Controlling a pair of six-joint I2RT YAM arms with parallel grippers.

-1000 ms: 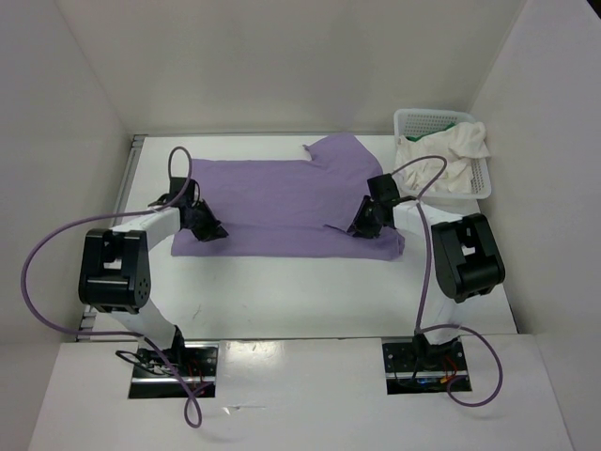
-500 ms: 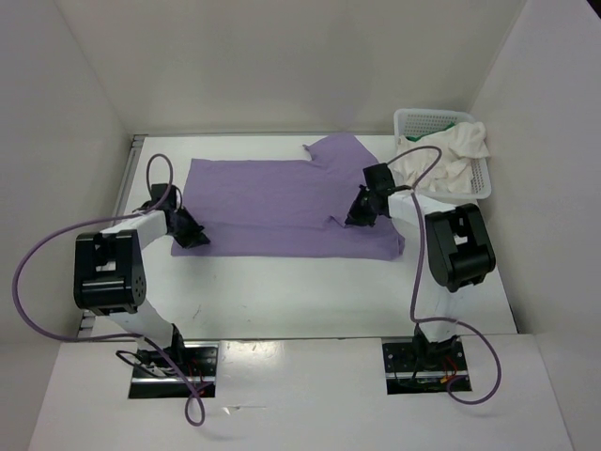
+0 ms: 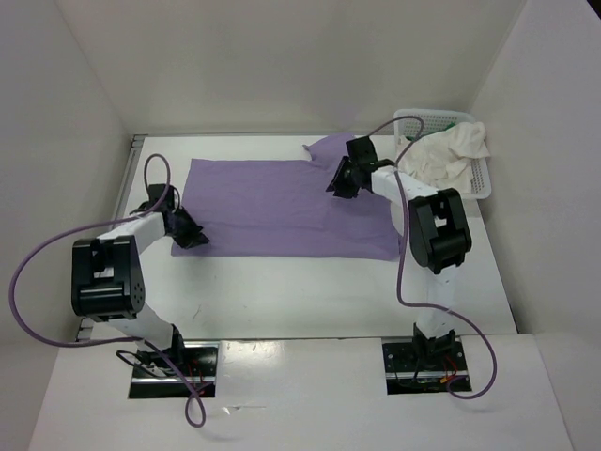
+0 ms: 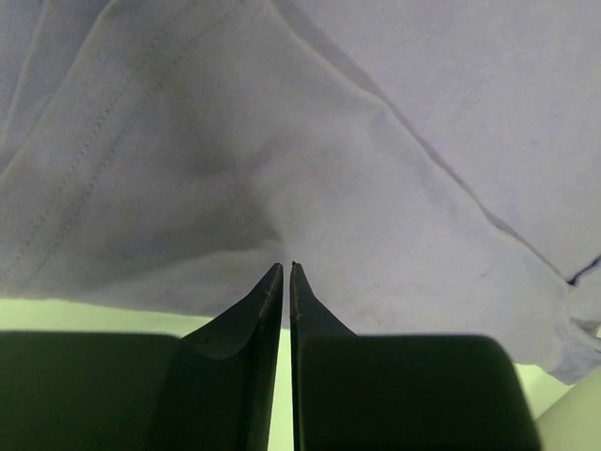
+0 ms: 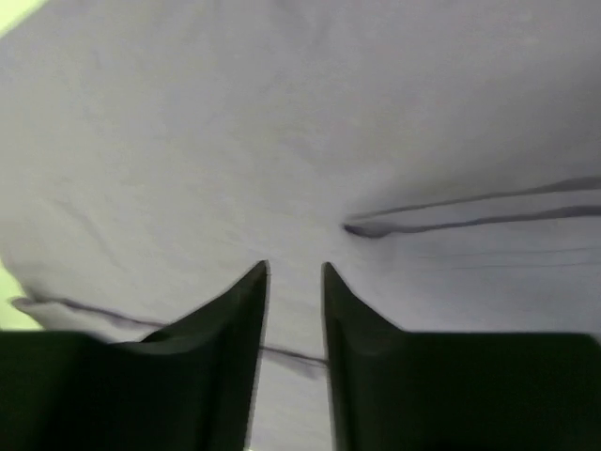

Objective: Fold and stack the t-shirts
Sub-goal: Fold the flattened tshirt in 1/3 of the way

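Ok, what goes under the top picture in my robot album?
Left gripper shut over a corner of the lavender t-shirt, right gripper open over it; off-white shirt in the basket.

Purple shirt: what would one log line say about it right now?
purple shirt: partly folded | left gripper: shut on its near-left corner | right gripper: open above its far-right part | white shirt: in basket

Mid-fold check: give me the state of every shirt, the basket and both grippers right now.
lavender t-shirt: partly folded on the table.
basket: upright, holding two shirts.
off-white t-shirt: crumpled, unfolded, draped over the basket rim.
green t-shirt: in the basket, mostly hidden.
left gripper: shut on the lavender t-shirt's near left corner.
right gripper: open, over the lavender t-shirt.
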